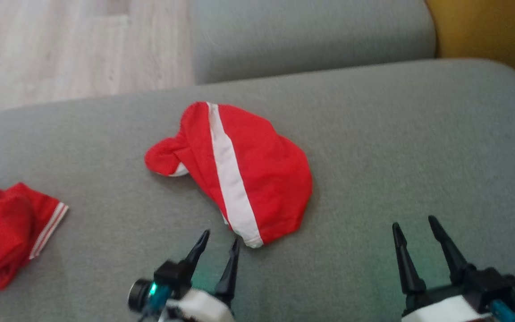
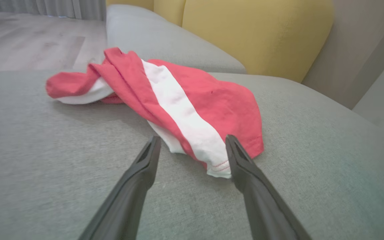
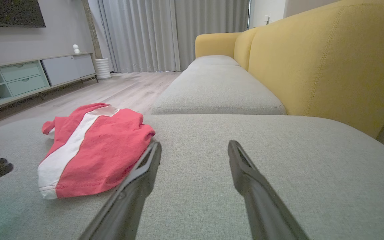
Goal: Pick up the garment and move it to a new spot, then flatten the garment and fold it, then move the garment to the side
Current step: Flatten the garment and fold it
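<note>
The garment [image 1: 257,170] is red with a broad white stripe and lies loosely bunched in the middle of the grey sofa seat [image 1: 396,134]. My left gripper [image 1: 221,237] hovers just in front of its near white-striped corner, open and holding nothing. In the left wrist view the garment [image 2: 225,103] lies just beyond the open left gripper [image 2: 192,138]. My right gripper [image 1: 413,222] is open and empty over bare cushion, well right of the garment. The right wrist view has the garment [image 3: 102,146] to the left of the right gripper [image 3: 194,144].
A second red garment [image 1: 7,228] with thin white stripes lies at the seat's left edge. Another grey cushion [image 1: 311,36] lies beyond, with the yellow backrest [image 3: 312,60] on the right. Wooden floor [image 1: 61,44] lies past the seat's left edge, and a low cabinet [image 3: 28,76] stands across the room.
</note>
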`<state>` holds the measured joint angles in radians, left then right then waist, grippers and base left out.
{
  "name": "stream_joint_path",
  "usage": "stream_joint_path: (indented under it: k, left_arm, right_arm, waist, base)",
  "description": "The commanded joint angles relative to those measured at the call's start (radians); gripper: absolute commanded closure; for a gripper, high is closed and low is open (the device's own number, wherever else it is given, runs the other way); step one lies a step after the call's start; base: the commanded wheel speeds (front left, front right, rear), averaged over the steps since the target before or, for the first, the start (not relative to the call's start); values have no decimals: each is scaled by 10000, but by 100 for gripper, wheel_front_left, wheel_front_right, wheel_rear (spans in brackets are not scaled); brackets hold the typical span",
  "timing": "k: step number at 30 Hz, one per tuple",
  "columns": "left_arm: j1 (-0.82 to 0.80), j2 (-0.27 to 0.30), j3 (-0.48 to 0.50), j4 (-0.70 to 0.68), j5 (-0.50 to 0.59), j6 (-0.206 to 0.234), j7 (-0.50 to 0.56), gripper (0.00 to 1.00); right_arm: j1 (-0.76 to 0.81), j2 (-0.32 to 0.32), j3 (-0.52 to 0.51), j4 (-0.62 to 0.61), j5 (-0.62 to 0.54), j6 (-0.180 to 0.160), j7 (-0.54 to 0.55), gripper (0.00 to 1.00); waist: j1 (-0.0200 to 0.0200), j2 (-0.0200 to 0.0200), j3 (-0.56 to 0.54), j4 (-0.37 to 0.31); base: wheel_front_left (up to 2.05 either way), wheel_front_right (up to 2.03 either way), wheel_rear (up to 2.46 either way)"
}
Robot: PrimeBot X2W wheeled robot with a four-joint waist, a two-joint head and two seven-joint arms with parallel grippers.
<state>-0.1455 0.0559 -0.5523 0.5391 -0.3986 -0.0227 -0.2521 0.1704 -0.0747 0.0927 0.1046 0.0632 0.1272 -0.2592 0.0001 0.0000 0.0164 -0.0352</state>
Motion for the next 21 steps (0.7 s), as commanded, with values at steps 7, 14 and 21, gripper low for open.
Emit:
stream_joint_path:
  k: [7, 14, 21]
  left_arm:
    - [-1978, -56, -577, 1052, -1549, 108, 55, 0]
    - [-2774, -56, -1565, 1823, -2928, -199, 188, 100]
    - [-3289, -56, -2896, 534, -4241, -686, 17, 100]
  right_arm:
    - [-1028, -343, 278, -524, 123, 35, -26, 0]
    - [-1359, -393, 391, -517, 137, 35, -26, 0]
    - [-1511, -236, 490, -438, 58, 35, -26, 0]
  waist:
    - [-1, 0, 1263, -627]
    - [-1, 0, 1612, -855]
    - [-1, 0, 1612, -1133]
  base:
    - [0, 0, 0]
    - [0, 0, 0]
    - [0, 0, 0]
